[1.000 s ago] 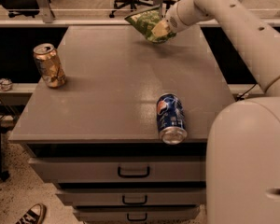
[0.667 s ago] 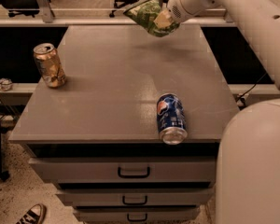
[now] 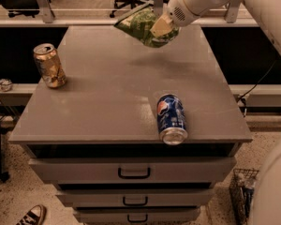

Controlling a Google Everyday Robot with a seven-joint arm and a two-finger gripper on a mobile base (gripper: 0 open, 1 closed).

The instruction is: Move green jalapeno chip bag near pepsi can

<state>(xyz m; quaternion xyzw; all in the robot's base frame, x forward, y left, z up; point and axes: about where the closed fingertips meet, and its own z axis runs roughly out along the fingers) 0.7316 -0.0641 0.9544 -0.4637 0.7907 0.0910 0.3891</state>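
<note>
The green jalapeno chip bag (image 3: 141, 26) hangs in the air above the far middle of the grey table (image 3: 107, 97), its shadow on the tabletop below. My gripper (image 3: 161, 28) is shut on the bag's right side, at the end of the white arm coming in from the upper right. The pepsi can (image 3: 171, 118) lies on its side near the table's front edge, right of centre, silver top toward the front. The bag is well behind the can and a little to its left.
A gold-tan can (image 3: 49, 65) stands upright at the table's left edge. Drawers (image 3: 133, 172) are below the tabletop. A wire basket (image 3: 241, 191) sits on the floor at right, a shoe (image 3: 32, 215) at lower left. Office chairs stand behind the table.
The arm has carried the chip bag up off the table's far edge and to the left. Both cans have stayed where they were.
</note>
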